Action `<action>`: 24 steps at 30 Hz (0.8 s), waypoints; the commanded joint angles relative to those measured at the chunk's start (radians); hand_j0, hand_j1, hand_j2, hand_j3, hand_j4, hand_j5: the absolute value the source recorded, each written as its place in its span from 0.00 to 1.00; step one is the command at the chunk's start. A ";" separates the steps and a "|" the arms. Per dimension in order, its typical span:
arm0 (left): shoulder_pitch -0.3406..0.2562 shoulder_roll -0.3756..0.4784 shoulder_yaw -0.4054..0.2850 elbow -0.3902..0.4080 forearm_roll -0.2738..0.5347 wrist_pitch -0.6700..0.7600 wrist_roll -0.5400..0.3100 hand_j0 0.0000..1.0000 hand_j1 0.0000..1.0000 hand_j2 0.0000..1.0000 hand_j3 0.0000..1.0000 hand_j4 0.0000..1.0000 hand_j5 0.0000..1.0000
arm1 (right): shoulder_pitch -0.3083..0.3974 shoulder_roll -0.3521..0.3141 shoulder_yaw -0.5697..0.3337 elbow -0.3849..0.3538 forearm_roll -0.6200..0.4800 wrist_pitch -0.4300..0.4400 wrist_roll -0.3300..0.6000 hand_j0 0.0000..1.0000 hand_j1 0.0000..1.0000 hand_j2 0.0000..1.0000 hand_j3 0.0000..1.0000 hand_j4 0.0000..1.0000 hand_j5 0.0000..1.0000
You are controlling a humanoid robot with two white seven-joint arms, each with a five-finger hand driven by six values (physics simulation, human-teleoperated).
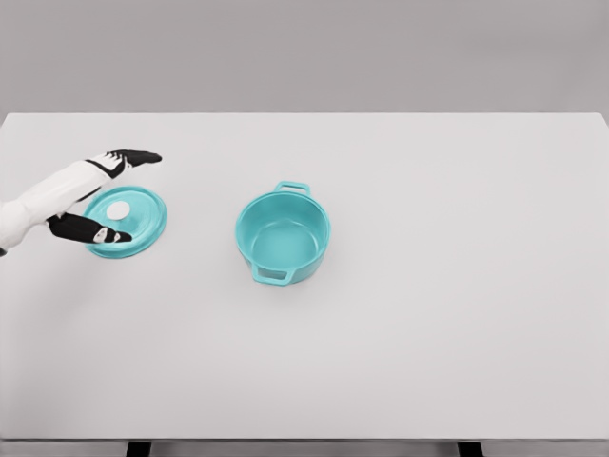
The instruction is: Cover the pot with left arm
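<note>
- Left hand: entered from the left edge, over the lid; fingers spread apart, black fingertips reaching past the lid's far rim, thumb lying across its near side. Nothing clamped.
- Lid: teal, round, white knob at centre; lay flat on the table, partly hidden under the hand.
- Pot: teal, two loop handles, uncovered and upright; stood near the table's middle, well apart from the lid, to its right.
- Table: white, flat.
</note>
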 commanded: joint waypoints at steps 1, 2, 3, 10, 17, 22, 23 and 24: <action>0.000 -0.002 -0.006 0.020 0.076 0.000 -0.008 1.00 1.00 1.00 1.00 1.00 1.00 | 0.000 0.000 0.000 0.000 0.001 0.000 0.000 1.00 1.00 1.00 1.00 1.00 1.00; -0.002 -0.007 -0.004 0.041 0.077 0.000 -0.012 1.00 1.00 1.00 1.00 1.00 1.00 | 0.000 0.000 0.000 0.000 0.001 0.000 0.000 1.00 1.00 1.00 1.00 1.00 1.00; -0.002 -0.005 -0.006 0.061 0.082 0.000 -0.012 1.00 1.00 1.00 1.00 1.00 1.00 | 0.000 0.000 0.000 0.000 0.001 0.000 0.000 1.00 1.00 1.00 1.00 1.00 1.00; -0.037 -0.025 -0.009 0.129 -0.076 0.000 -0.016 1.00 1.00 1.00 1.00 1.00 1.00 | 0.000 0.000 0.000 0.000 0.001 0.000 0.000 1.00 1.00 1.00 1.00 1.00 1.00; -0.117 -0.051 -0.089 0.247 0.002 0.013 -0.202 1.00 1.00 1.00 1.00 1.00 1.00 | 0.000 0.000 0.000 0.000 0.001 0.000 0.000 1.00 1.00 1.00 1.00 1.00 1.00; -0.146 -0.055 -0.095 0.248 0.106 0.012 -0.242 0.97 0.97 0.97 0.97 0.97 0.97 | 0.000 0.000 0.000 0.000 0.001 0.000 0.000 1.00 1.00 1.00 1.00 1.00 1.00; -0.149 -0.062 -0.096 0.256 0.129 0.013 -0.243 0.97 0.97 0.97 0.97 0.97 0.97 | 0.000 0.000 0.000 0.000 0.001 0.000 0.000 1.00 1.00 1.00 1.00 1.00 1.00; -0.152 -0.076 -0.096 0.284 0.146 0.009 -0.243 0.97 0.97 0.97 0.97 0.97 0.97 | 0.000 0.000 0.000 0.000 0.001 0.000 0.000 1.00 1.00 1.00 1.00 1.00 1.00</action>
